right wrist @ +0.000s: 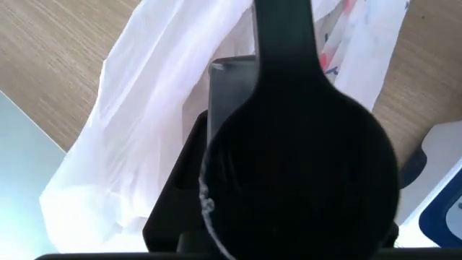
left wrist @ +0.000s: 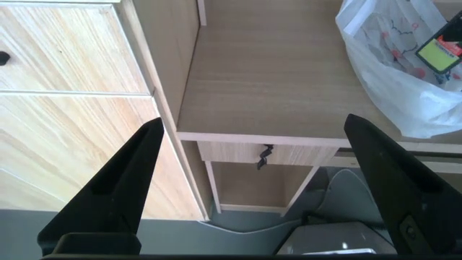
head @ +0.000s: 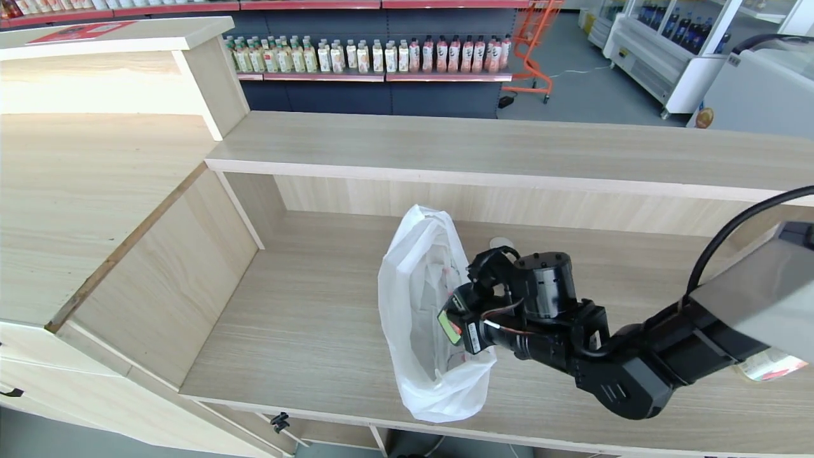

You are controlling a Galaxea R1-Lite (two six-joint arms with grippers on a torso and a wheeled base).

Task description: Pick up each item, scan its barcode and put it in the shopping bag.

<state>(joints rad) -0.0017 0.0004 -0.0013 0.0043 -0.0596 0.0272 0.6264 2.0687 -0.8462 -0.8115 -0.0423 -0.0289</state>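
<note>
- Near the middle of the desk's (head: 299,343) front edge: a white shopping bag (head: 413,286), upright, mouth open.
- Inside that mouth, entering from the desk's right side: the right hand (head: 455,323), with a green-and-red label (head: 449,327) just at its tip (an item). Partly closed, holding the labelled item; dark and close in its own camera.
- Off the desk's front-left corner, out in front of the cupboard (left wrist: 72,108): the left hand (left wrist: 253,123), spread wide, holding nothing.
- Half hidden under the right arm (head: 636,362) at the desk's right end: a labelled packet (head: 771,366), seemingly not yet bagged.
- Likely step: dropping an item into the bag.
- Risks from here:
  - Snagging the thin plastic on the way out and dragging the bag over the near front edge.
  - Tipping the bag, with the left hand well apart and nothing bracing it.
  - Letting go too high and missing the mouth.
</note>
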